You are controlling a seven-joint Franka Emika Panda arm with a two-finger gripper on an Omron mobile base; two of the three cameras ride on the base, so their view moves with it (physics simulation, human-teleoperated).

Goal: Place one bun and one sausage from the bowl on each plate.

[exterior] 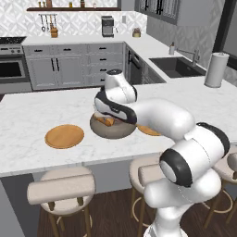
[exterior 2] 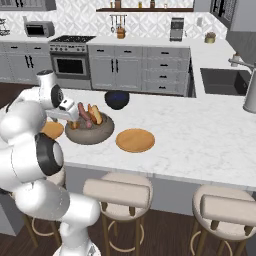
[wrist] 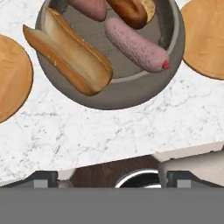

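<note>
Hand view: the gripper (wrist: 112, 178) shows two dark tips (wrist: 41, 178) at the bottom edge, standing wide apart with nothing between them, above the marble counter (wrist: 109, 122) edge. Further on, at 12 o'clock, sits the bowl (wrist: 131, 94), holding a split bun (wrist: 70, 54) at its 9 o'clock side, a pink sausage (wrist: 135, 43) toward 3 o'clock, and beyond them a second sausage (wrist: 89, 6) and a browner bun (wrist: 131, 11). One plate (wrist: 11, 76) lies at 9 o'clock of the bowl, the other plate (wrist: 205, 37) at 2 o'clock, both bare. In the right base view a dark blue-black bowl (exterior 2: 117, 99) stands behind, toward 1 o'clock of the bowl
</note>
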